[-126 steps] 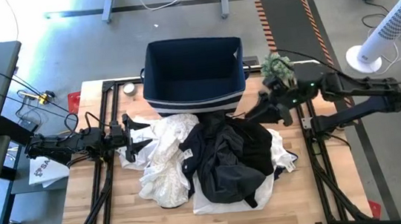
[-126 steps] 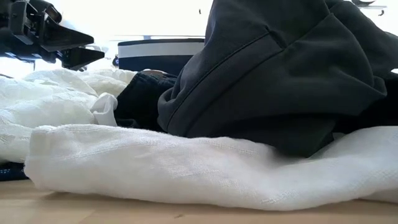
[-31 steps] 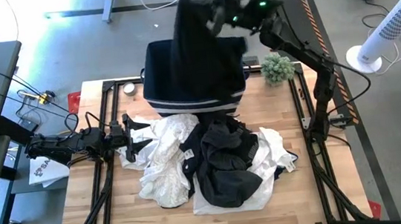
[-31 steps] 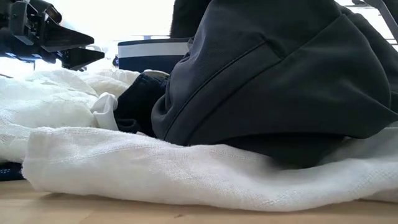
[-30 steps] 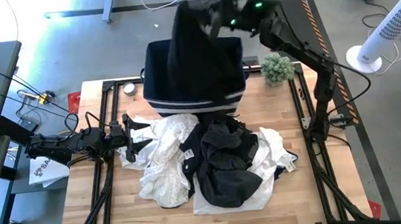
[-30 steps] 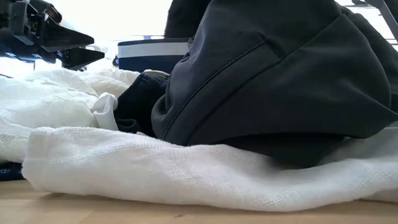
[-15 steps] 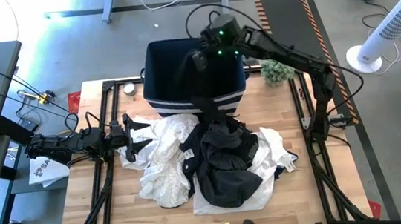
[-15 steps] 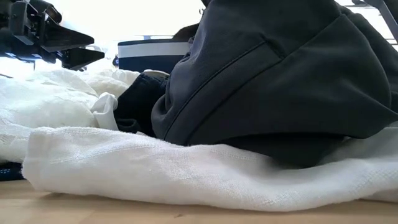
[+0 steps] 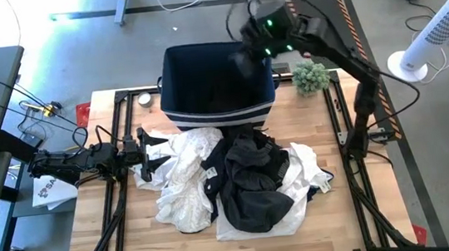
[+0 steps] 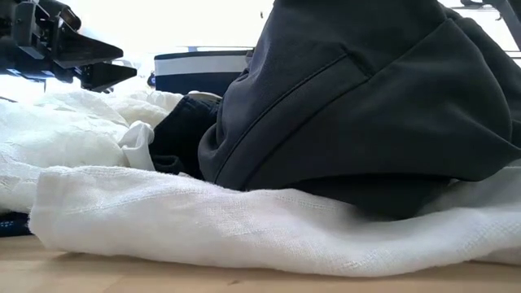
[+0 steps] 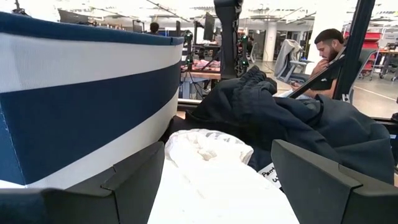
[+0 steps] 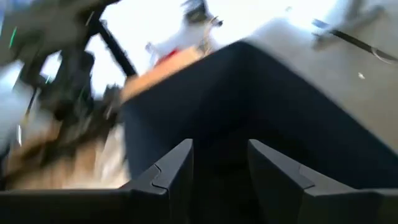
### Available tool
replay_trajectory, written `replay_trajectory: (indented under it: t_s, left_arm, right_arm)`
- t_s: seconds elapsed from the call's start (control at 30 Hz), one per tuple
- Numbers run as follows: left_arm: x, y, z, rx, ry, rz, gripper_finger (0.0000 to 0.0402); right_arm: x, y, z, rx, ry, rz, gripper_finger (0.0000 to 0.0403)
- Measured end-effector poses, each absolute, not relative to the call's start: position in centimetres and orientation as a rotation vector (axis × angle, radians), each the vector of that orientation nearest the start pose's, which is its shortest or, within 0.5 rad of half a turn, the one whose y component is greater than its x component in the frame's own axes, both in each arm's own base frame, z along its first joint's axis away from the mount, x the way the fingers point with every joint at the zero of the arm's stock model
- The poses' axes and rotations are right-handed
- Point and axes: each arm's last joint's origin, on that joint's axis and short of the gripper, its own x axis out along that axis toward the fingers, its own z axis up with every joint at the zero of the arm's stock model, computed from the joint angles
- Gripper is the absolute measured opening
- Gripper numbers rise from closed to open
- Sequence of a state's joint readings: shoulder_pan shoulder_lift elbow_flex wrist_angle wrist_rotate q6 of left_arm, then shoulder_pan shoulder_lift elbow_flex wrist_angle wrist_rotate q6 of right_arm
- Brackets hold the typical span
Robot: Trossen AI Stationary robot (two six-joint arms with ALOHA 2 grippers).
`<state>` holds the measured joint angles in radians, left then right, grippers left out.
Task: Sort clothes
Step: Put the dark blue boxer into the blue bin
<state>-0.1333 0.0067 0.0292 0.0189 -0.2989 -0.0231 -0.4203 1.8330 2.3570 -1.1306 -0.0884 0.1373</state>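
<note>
A pile of clothes lies in the middle of the table: white garments (image 9: 181,176) with a dark one (image 9: 251,181) heaped on them. Behind the pile stands the navy bin (image 9: 219,111) with white stripes. My right gripper (image 9: 244,60) hangs open over the bin's far right part, tipped down into its dark inside (image 12: 261,93), with nothing between its fingers. A dark garment inside the bin is hard to tell from the walls. My left gripper (image 9: 147,146) waits open and level at the pile's left edge, with white cloth (image 11: 208,155) ahead between its fingers.
A small green plant (image 9: 311,74) stands at the bin's right. A tape roll (image 9: 145,99) and a red item (image 9: 82,114) sit at the table's far left corner. A white fan (image 9: 440,32) stands beyond the right edge. A person (image 11: 326,50) sits far off.
My right gripper has moved over the bin, tipped its fingers downward and opened. The dark garment that hung from it above the bin has dropped: half a second ago it trailed over the bin's near wall, and now that wall shows bare.
</note>
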Motion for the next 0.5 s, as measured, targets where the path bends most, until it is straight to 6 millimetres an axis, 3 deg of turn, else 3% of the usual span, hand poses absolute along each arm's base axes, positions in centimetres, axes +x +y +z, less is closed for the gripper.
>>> replay_trajectory:
  t_s: [0.13,0.23,0.4,0.5]
  left_arm:
    - [9.5,-0.4,17.5,-0.032,-0.043,0.165,0.0296]
    - [9.5,-0.4,17.5,-0.032,-0.043,0.165,0.0296]
    - [9.5,-0.4,17.5,-0.032,-0.043,0.165,0.0296]
    - [9.5,-0.4,17.5,-0.032,-0.043,0.165,0.0296]
  right_arm:
    - [29.9,-9.7,46.5,0.195,0.774,-0.212,0.0149]
    - [28.0,-7.2,44.9,0.237,0.88,-0.172,0.0149]
    - [24.3,-3.6,41.7,0.383,0.872,-0.179,0.0149]
    - [22.8,-2.1,38.6,0.462,0.865,-0.224,0.0149]
